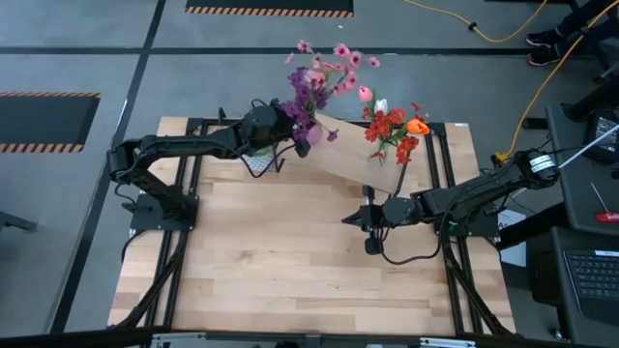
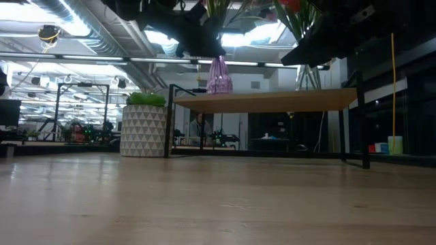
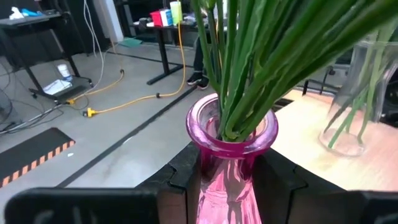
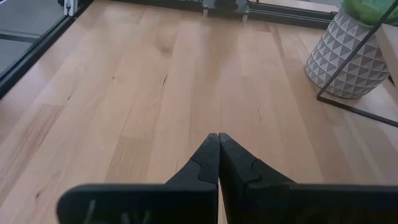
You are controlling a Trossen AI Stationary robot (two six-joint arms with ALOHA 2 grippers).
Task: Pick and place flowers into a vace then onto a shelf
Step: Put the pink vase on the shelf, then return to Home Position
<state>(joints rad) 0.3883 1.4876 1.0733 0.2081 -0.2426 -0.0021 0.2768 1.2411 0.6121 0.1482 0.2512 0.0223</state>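
Observation:
A pink glass vase (image 3: 227,134) holds green stalks (image 3: 249,62) topped by pink and purple flowers (image 1: 324,77). My left gripper (image 3: 227,171) is shut on it over the left end of the shelf (image 2: 272,102), a light board on thin black legs at the table's far side. In the low view the vase's base (image 2: 219,87) is level with the shelf top; whether it rests there I cannot tell. A clear vase (image 3: 360,99) with red and orange flowers (image 1: 392,130) stands on the shelf. My right gripper (image 4: 217,140) hovers shut over the table's right half. My left gripper pinches the pink vase's neck (image 3: 227,180), just under its flared rim, between its two fingers (image 3: 183,174). The fingers come in nearly level from the table's left side. The vase stands upright in the hold, its stalks rising straight out of the mouth.
A white patterned pot with a green plant (image 2: 144,129) stands on the table by the shelf's left legs, also showing as the pot (image 4: 345,56) in the right wrist view. The bare tabletop (image 1: 280,251) spreads in front of the shelf.

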